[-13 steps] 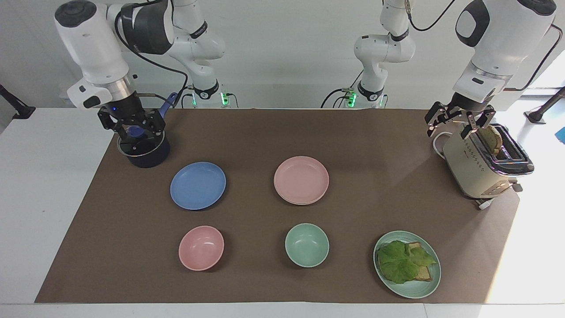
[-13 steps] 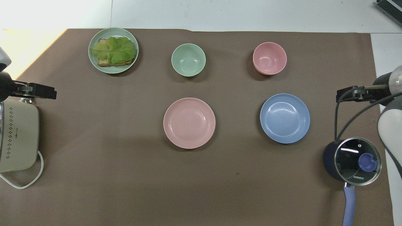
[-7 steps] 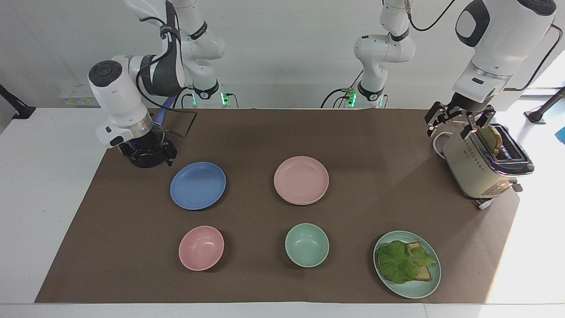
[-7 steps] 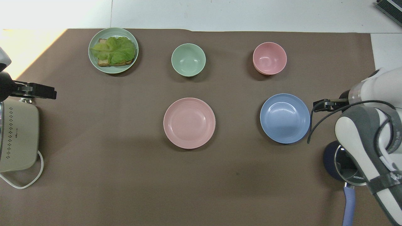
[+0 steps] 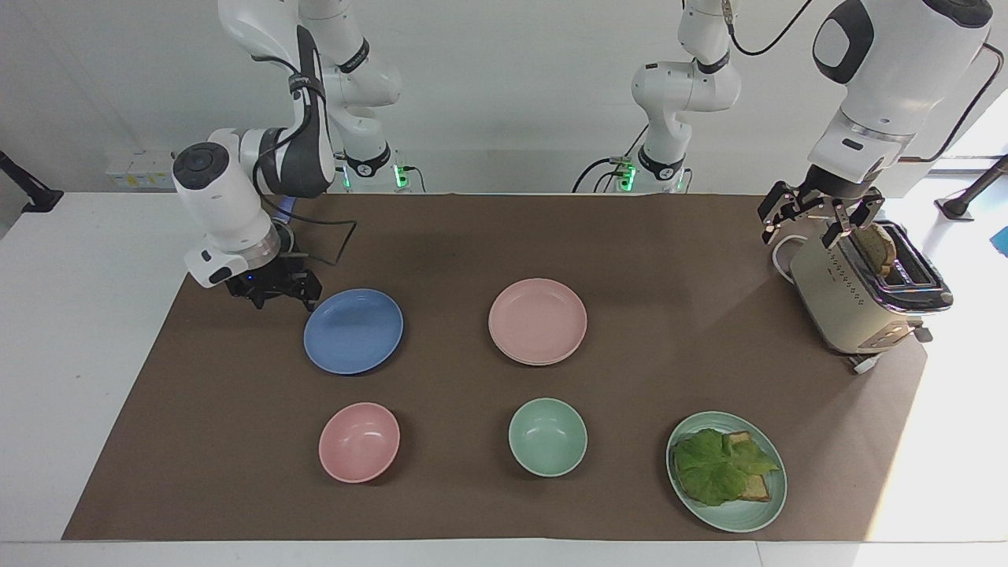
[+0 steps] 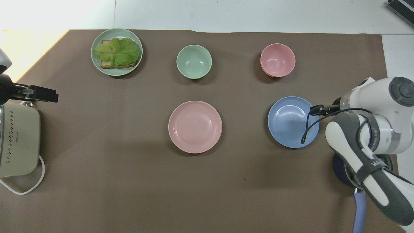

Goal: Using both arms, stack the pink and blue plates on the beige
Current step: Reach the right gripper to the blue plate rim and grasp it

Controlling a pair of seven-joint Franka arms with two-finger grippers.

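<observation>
Beside my right gripper (image 5: 272, 293), spread wide and empty, lies the blue plate (image 5: 353, 330); the saucepan (image 6: 339, 166) sits under my arm. My left gripper (image 5: 819, 211) waits open over the toaster (image 5: 858, 295).

Glossy white jointed shells with dark grey joint patches, silver wrist rings, black tools (image 5: 272, 293) (image 5: 819, 213), looping black cables, round dark end caps.

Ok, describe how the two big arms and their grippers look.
Both arms are glossy white with dark grey or black panels and a silver ring at the wrist. The right gripper and left gripper are black linkage claws. A loose black cable loops from the right arm's wrist.
</observation>
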